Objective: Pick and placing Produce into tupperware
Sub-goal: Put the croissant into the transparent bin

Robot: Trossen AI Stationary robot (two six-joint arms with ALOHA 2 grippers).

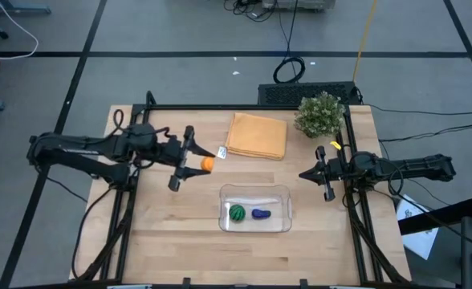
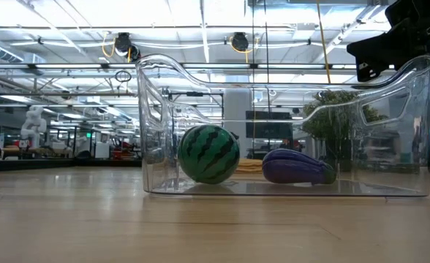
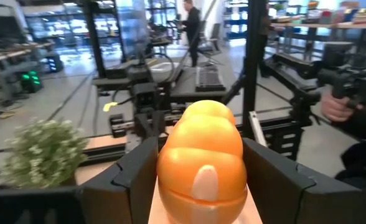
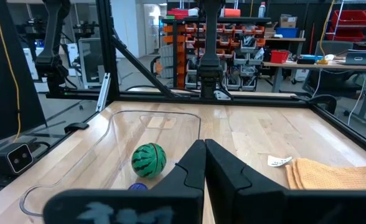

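My left gripper [image 1: 201, 164] is over the table's middle left, left of the tupperware's far end, and is shut on the orange rounded piece [image 1: 207, 164]. The clear tupperware [image 1: 284, 193] stands near the table's middle. On its floor rest the dark-green striped ball [image 1: 237, 213] and the purple-blue eggplant [image 1: 260, 214], which the low view also shows side by side as the ball [image 2: 209, 153] and the eggplant [image 2: 297, 167]. My right gripper [image 1: 304, 173] waits shut at the table's right side, right of the tupperware. My left gripper pinches the orange piece's two opposite sides [image 3: 164, 168] between its two fingers [image 3: 136, 177]. The fingers come level from the table's left side. The piece sits upright between them and reaches past the fingertips; its underside is out of view.
A folded orange-tan cloth [image 1: 257, 136] lies at the far middle, with a small white tag [image 1: 221, 152] beside it. A bushy potted plant [image 1: 319, 115] stands at the far right corner. People show in the room beyond the table [image 3: 348, 106].
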